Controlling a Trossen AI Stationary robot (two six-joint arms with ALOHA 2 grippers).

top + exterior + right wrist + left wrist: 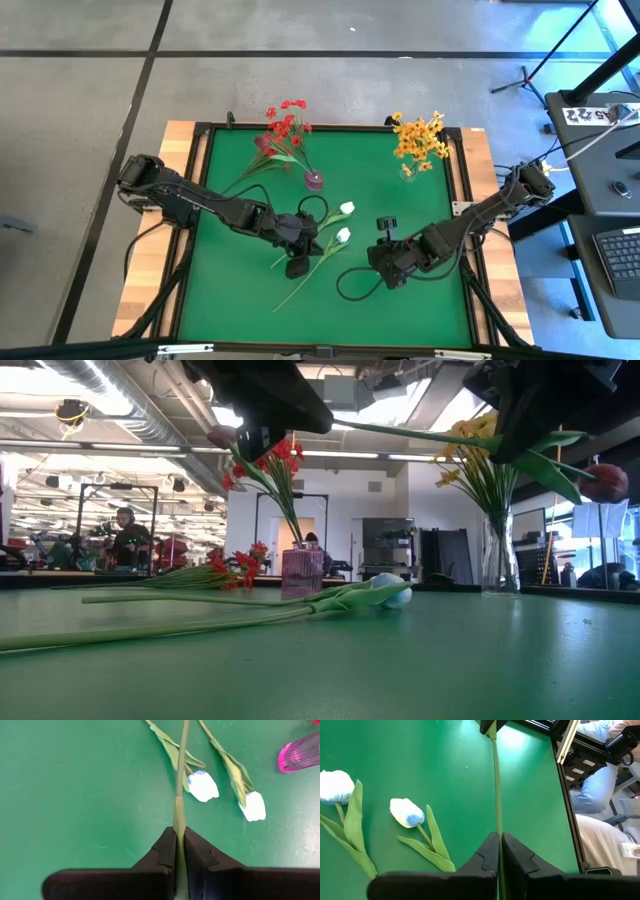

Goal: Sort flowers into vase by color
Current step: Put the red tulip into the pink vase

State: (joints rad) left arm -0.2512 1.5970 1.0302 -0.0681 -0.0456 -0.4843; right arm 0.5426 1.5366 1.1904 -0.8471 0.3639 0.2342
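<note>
Both grippers pinch one thin green stem between them: the left gripper at lower centre of its wrist view, fingers closed on it, and the right gripper likewise clamped. In the low view a maroon bud shows at right, partly hidden behind leaves. Two white buds lie on the green table at mid-frame overhead. Red sprays stand in a pink vase, yellow sprays in a clear vase. Digits on a device at upper right are unreadable.
</note>
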